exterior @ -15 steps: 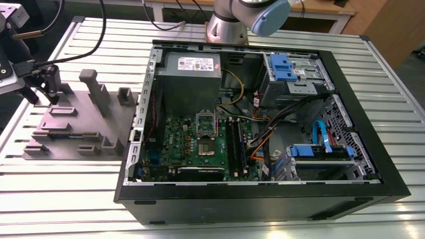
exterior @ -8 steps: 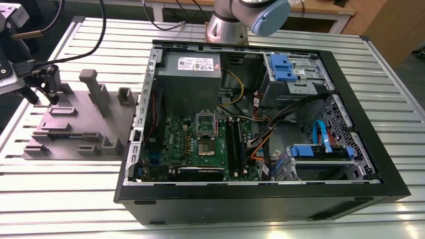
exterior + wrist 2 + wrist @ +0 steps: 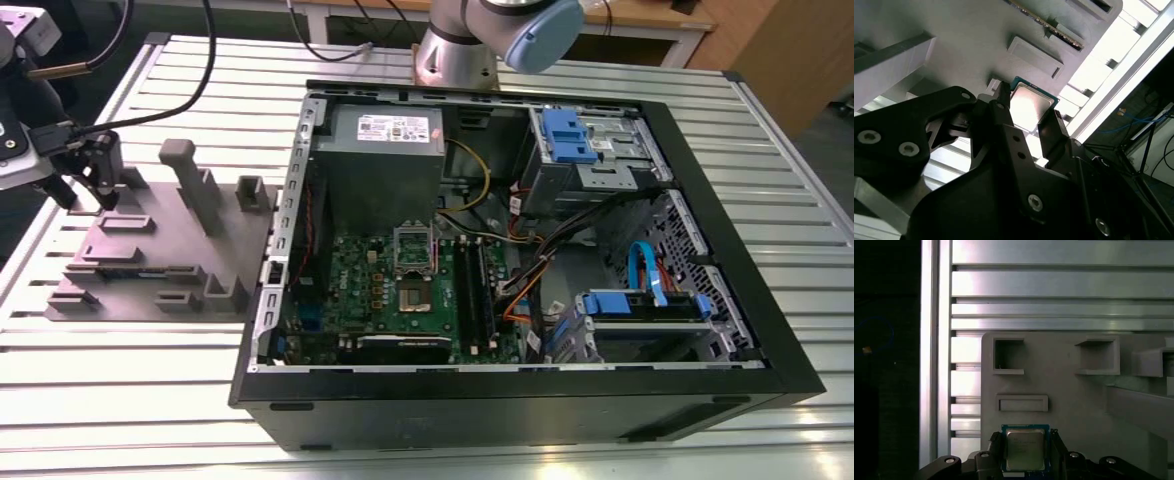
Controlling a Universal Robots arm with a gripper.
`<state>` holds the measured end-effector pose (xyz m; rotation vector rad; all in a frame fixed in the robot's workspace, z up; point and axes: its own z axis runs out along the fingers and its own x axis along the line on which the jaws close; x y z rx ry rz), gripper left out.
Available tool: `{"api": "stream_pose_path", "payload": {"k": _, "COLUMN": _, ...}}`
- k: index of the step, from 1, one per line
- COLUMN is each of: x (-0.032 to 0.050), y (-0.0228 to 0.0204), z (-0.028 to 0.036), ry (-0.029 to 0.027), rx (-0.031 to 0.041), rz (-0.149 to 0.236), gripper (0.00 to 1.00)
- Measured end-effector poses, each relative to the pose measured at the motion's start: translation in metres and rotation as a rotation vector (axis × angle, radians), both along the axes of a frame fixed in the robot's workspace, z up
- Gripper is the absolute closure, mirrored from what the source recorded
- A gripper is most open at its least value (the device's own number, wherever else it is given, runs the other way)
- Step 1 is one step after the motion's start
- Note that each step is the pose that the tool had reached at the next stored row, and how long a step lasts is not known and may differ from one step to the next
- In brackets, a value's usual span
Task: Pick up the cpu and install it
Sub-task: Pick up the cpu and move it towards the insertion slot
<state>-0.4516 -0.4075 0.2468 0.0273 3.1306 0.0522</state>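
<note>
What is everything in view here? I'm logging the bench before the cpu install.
cpu: one, silver-grey top, over the fixture, held in the gripper
fixture: one, grey, on the table, to the exterior view's left of the case
computer case: one, black, open, mid-table
motherboard: one, green, inside the case
power supply: one, grey, inside the case, on the arm's side of the motherboard
drive brackets: two, blue, inside the case, towards the exterior view's right
cables: several, mixed colours, inside the case
table: one, silver, slatted
arm: one, silver and pale blue, base beyond the case
gripper: one, black, over the fixture
</note>
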Motion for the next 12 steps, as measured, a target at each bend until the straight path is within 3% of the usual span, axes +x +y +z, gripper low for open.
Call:
{"api": "stream_pose_path", "payload": {"k": 6, "x": 0.0001, "y": 0.0000, "z": 0.0000, "ry": 0.0041, "rx": 0.0000, "rz": 0.000, "gripper": 0.53}}
{"api": "stream_pose_path", "payload": {"k": 12, "x": 0.0001, "y": 0.0000, "z": 0.0007, "ry": 0.0042, "rx": 0.0000, "rz": 0.000, "gripper": 0.53}}
